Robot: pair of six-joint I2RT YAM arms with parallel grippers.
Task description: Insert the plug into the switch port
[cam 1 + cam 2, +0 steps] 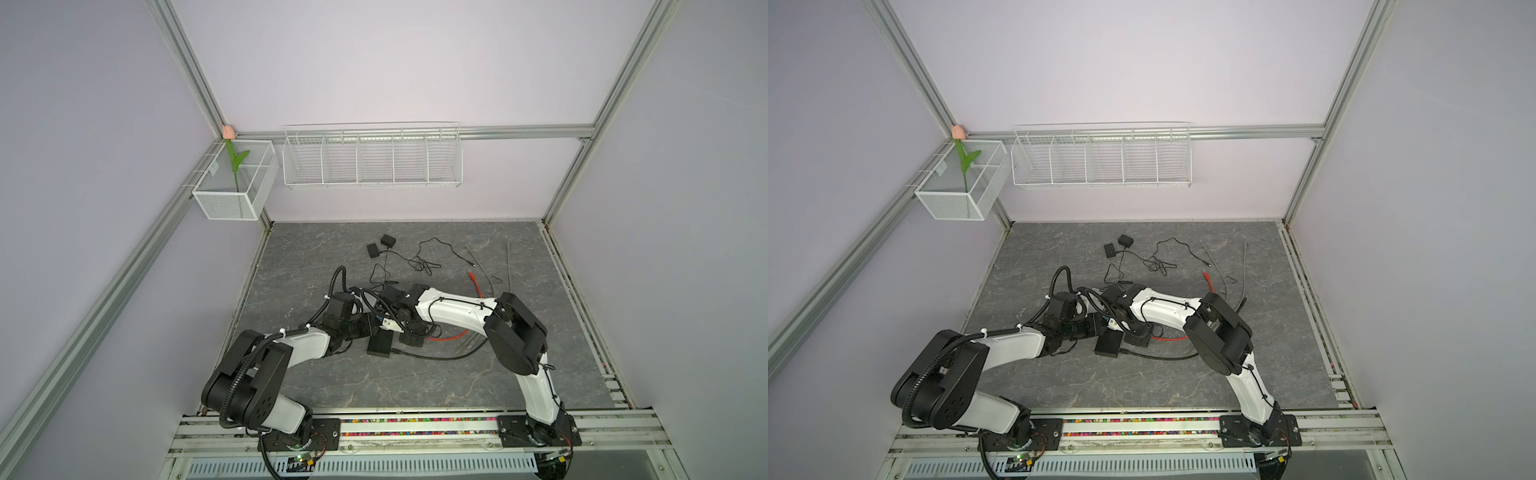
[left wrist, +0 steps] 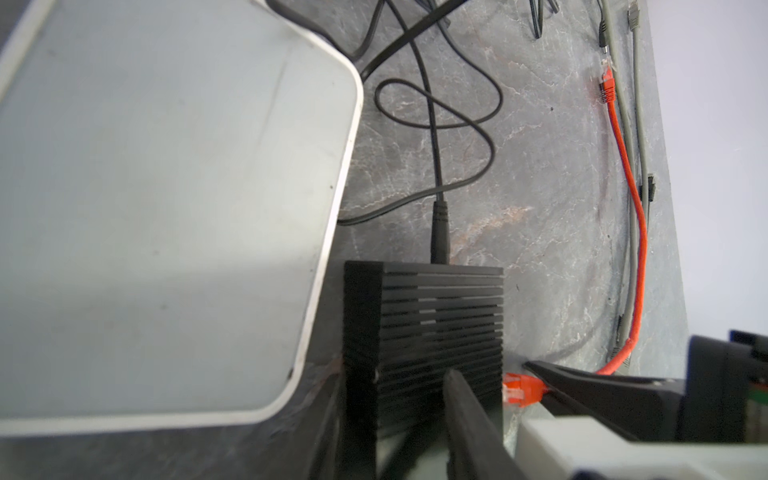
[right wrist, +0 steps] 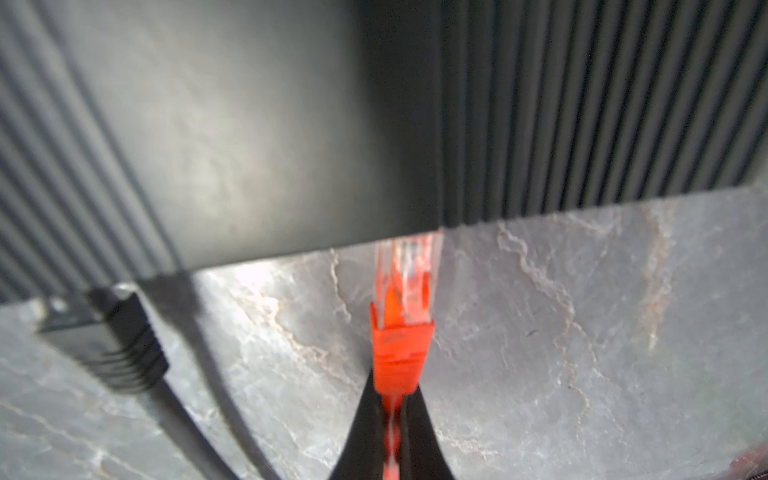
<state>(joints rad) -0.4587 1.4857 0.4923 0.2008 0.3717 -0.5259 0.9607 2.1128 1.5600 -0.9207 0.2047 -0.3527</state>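
Both top views high, looking down on whole table (image 1: 415,374), wrist views close, sharing switch (image 2: 424,324) and plug (image 3: 401,332)

There are two robot arms, a left arm (image 1: 299,349) and a right arm (image 1: 453,311). I count one black switch (image 1: 380,345) and two small black boxes (image 1: 372,250) (image 1: 387,240). There is one orange cable (image 2: 622,153), with one plug (image 3: 405,286) and a second plug (image 2: 607,85), and two grey cables (image 1: 476,261) (image 1: 508,266). The thin black cables (image 1: 424,264) are tangled, so I cannot tell their number. Two white baskets are there, a mesh basket (image 1: 226,205) and a long basket (image 1: 374,183) with five compartments. There is one artificial flower (image 1: 237,160).

Switch (image 2: 424,324) looks matt, ribbed; plug (image 3: 405,291) glossy plastic.
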